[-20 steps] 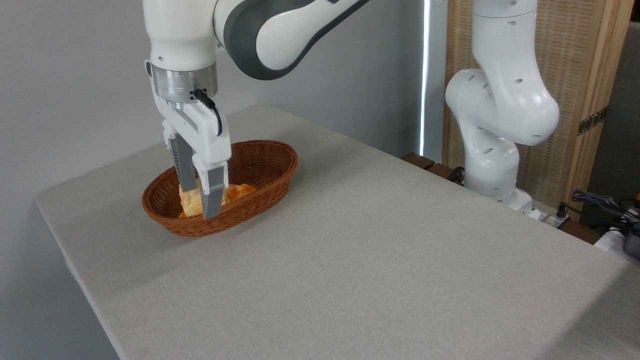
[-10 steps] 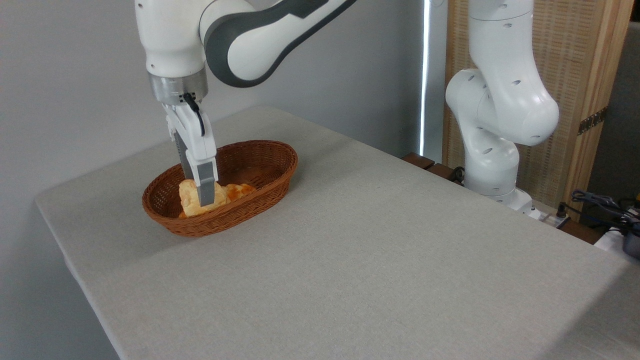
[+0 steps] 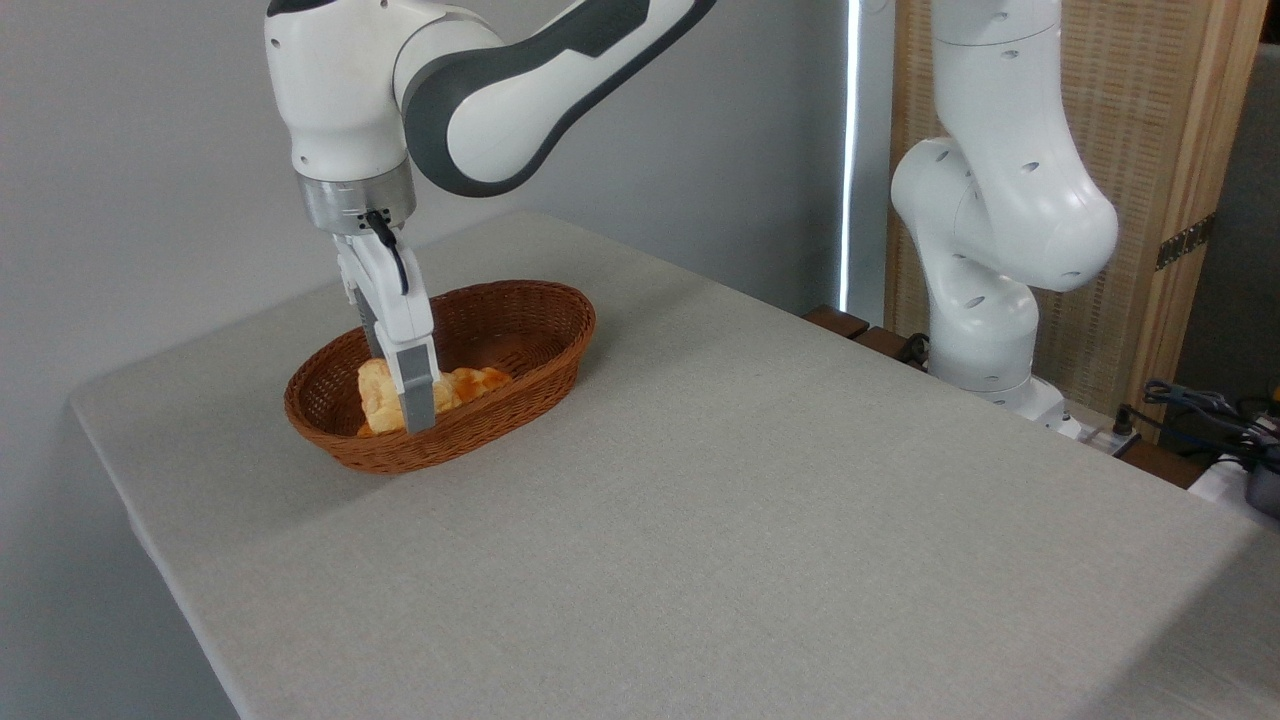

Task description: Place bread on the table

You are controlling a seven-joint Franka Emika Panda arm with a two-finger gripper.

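So the tool [image 3: 413, 405] is reaching straight down into the brown wicker basket [image 3: 545, 335], seen edge-on, and its fingers are spread, though I honestly can't tell if they're pinching anything. The bread [image 3: 378, 398], a pale golden bun, is sitting at the left end of the basket, right against the near finger, which is hiding part of it. An orange-brown pastry [image 3: 478, 381] is lying in the basket just right of the bun. The basket is resting on the grey bench [image 3: 760, 520], toward its far left corner.
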